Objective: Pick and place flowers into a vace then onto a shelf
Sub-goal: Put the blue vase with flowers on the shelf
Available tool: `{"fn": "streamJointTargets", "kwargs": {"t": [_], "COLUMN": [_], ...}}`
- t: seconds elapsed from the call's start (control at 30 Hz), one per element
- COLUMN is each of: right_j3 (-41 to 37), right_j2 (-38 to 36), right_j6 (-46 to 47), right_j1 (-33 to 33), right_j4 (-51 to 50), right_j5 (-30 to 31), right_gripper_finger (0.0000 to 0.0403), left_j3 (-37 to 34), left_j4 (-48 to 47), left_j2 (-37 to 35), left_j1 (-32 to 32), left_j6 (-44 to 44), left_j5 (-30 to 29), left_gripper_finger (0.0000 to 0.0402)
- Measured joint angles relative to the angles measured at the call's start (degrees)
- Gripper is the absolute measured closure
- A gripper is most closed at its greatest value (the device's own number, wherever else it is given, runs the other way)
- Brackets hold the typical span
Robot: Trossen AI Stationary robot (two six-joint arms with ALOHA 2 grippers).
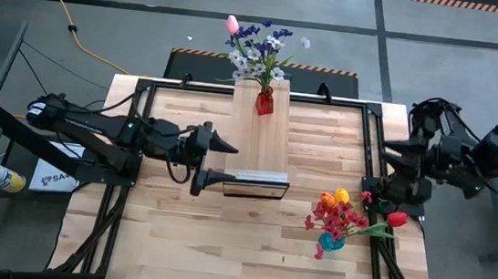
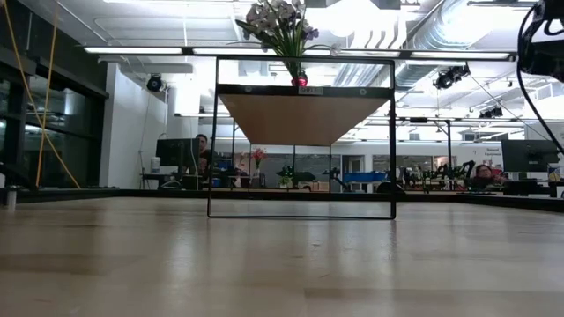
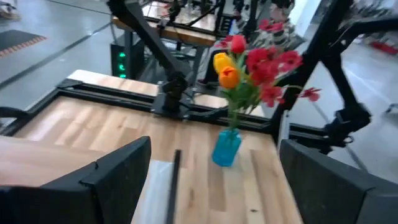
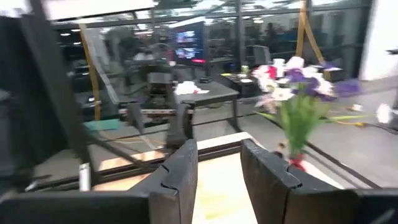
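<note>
Beside shelf (image 1: 260, 136) end – left gripper (image 1: 226, 163) released, empty; right gripper (image 4: 219, 163) half-clenched, empty.

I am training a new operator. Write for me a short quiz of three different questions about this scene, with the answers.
1. True or false: the red vase stands on the shelf.
2. Which tool is wide open near the shelf's end: left or right?
3. What colour is the vase holding the red and orange flowers?

Key:
1. True.
2. The left tool; the right tool waits at the table's edge.
3. Blue.
</note>
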Motion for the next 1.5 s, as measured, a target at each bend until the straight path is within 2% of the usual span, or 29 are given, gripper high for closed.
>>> {"fn": "streamJointTargets", "kwargs": {"t": [0.23,0.47,0.6,0.77,0.87,0.97,1.0,1.13,1.23,1.5], "right_j3": [0.0,0.0,0.0,0.0,0.0,0.0,0.0,0.0,0.0,0.0], "right_j2": [3.4,7.0,8.7,10.6,11.7,12.7,12.8,12.5,11.0,0.7], "right_j6": [1.2,2.5,2.5,6.9,10.2,12.6,13.0,11.3,6.0,-8.1], "right_j1": [5.7,11.1,16.0,25.0,30.8,36.0,37.4,42.3,44.5,45.6], "right_j4": [0.5,2.2,6.2,11.5,11.5,11.7,11.5,11.8,11.9,12.2], "right_j5": [-4.7,-5.1,-8.7,-11.6,-9.6,-1.3,-0.2,-0.3,-0.2,0.1], "right_gripper_finger": [0.0289,0.0289,0.0289,0.0289,0.0289,0.0289,0.0289,0.0289,0.0289,0.0289], "left_j3": [-0.1,0.0,-0.1,-0.1,-0.1,0.0,0.1,-0.1,0.0,0.0], "left_j4": [5.6,12.4,15.9,16.6,16.2,17.6,18.7,19.7,19.2,18.9], "left_j2": [2.0,5.2,6.5,7.9,8.9,9.7,10.2,11.5,11.8,11.8], "left_j1": [-3.4,-7.6,-10.9,-15.0,-16.6,-17.2,-17.2,-17.4,-17.5,-17.5], "left_j6": [-0.4,-0.4,-0.7,-1.6,-2.8,-4.2,-4.6,-5.0,-5.8,-5.5], "left_j5": [0.1,-0.1,-4.7,-14.2,-19.1,-20.6,-21.0,-21.6,-21.9,-22.3], "left_gripper_finger": [0.0014,0.0014,0.0016,0.0014,0.0015,0.0016,0.0016,0.0014,0.0016,0.0016]}}
